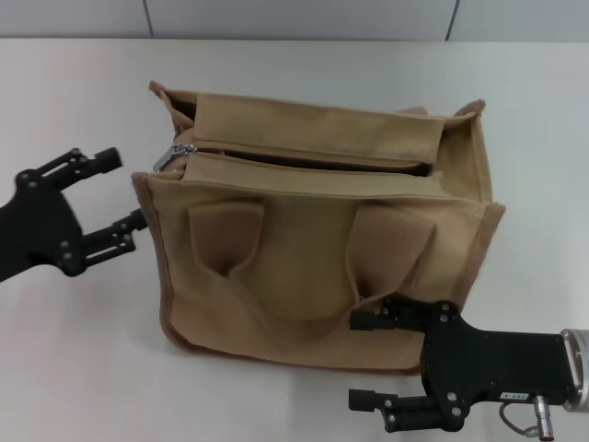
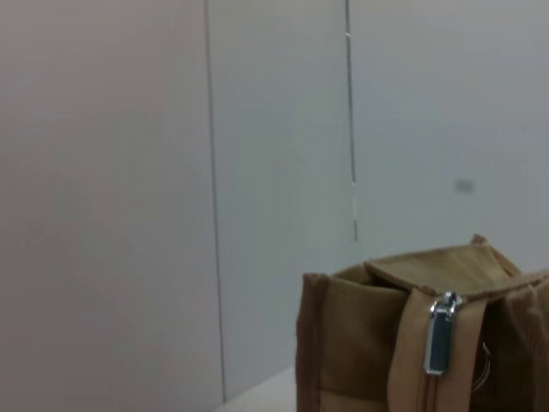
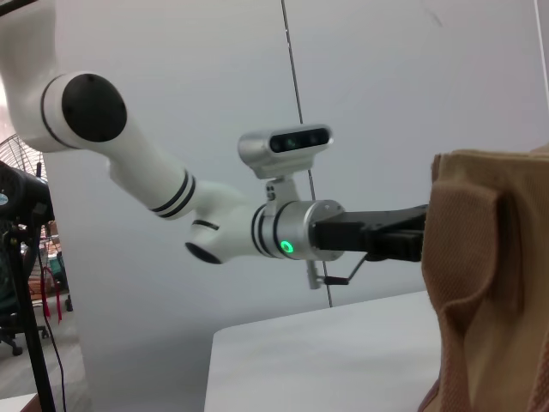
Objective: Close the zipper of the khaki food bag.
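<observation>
The khaki food bag stands on a pale, off-white table, nearer the table's far edge than its near one, with bare tabletop showing on both sides of it. Behind the far edge runs a light grey wall split by thin dark seams into panels; the left wrist view shows the same plain panelling rising behind the bag.

One looped handle hangs against the bag's near face. Along the top, the zipper is open: a dark gap shows between its 2 tapes for nearly the whole length, and the silver slider sits at the bag's left end, its pull tab hanging over that end panel.

The left gripper hovers just beside the bag's left end, close to the slider, its 2 black fingers spread apart around nothing. The right gripper is at the bag's near right corner, fingers parted as well, the upper one lying against the lower front of the bag and the lower one over the table.

From the right wrist camera, the white left arm reaches in over the table edge, a green light on its wrist, and beyond the table's left side stands some dark equipment on the room floor.
</observation>
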`<state>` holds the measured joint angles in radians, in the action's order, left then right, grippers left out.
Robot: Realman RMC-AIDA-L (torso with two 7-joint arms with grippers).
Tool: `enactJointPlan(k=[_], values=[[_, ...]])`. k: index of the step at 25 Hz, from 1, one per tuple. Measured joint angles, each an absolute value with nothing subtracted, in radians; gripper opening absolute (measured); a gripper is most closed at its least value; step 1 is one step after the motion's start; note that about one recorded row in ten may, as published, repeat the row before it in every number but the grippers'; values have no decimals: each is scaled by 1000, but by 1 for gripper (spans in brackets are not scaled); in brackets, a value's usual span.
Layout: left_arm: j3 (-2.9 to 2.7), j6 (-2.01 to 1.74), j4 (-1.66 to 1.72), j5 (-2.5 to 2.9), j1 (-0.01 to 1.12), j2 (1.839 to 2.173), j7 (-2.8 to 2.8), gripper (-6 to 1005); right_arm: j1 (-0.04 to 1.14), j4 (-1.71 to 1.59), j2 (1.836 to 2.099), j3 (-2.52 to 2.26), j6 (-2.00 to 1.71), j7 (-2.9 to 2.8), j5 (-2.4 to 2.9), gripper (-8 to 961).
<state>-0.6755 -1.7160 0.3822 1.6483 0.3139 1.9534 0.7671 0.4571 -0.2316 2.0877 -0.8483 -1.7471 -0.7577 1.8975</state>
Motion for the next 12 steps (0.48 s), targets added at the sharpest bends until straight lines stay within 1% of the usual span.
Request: enactJointPlan(k=[7,10,12], values=[[-645,-1659,389,1657,348,1968,739,769,456,-232,2088,-846,-1747,-759,1896,783],[-558,-1657,390,1650,343,1986,696,767,455,-232,2088,-842,-1747,-759,1896,783],[-534,-1667,390,1652,341,1992,680,767,456,-232,2088,-836,-1747,-759,1896,783]])
